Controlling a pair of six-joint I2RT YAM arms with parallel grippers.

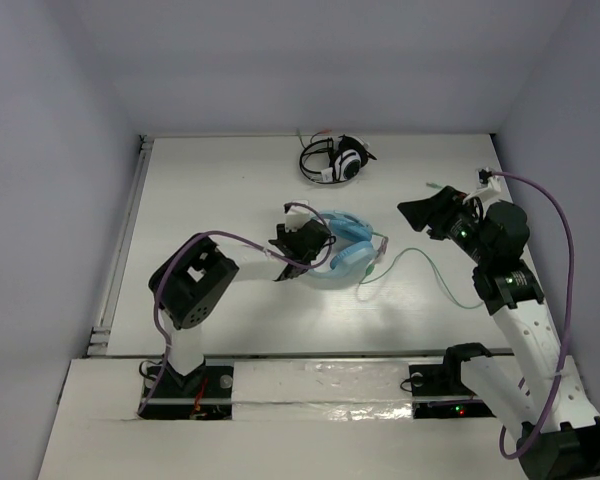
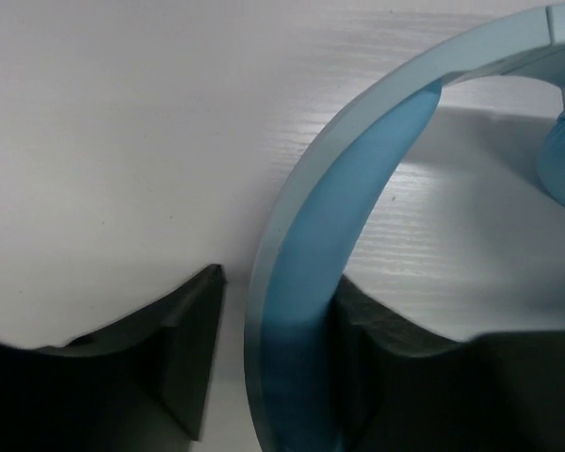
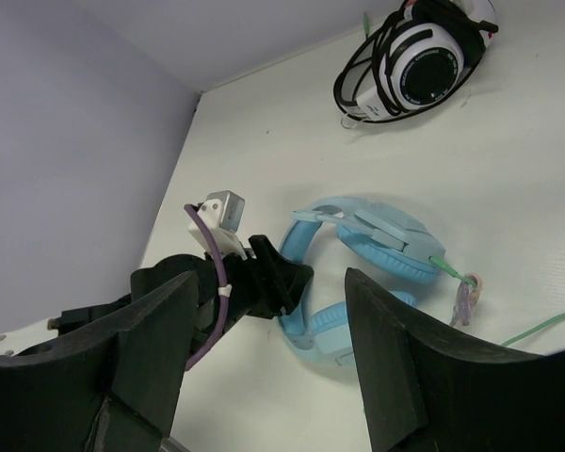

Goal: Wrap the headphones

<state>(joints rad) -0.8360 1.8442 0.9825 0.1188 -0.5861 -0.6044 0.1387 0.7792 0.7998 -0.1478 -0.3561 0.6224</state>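
Light blue headphones (image 1: 352,240) lie on the white surface (image 1: 210,190). Headband (image 2: 306,282) sits between the left fingers (image 2: 190,363), which stand apart, not clamped. Well to their right, the right fingers (image 3: 400,367) spread wide and hold nothing.

You have light blue headphones (image 1: 348,250) at centre, their cable (image 3: 546,328) pale green toward 3 o'clock. At 12 o'clock, the smaller headphones (image 1: 335,160) are black and white. Table (image 1: 210,200) white. Walls (image 1: 60,150) pale lilac-grey. Arm leads (image 1: 555,215) purple. Left gripper (image 1: 302,240) and right gripper (image 1: 425,212) black.
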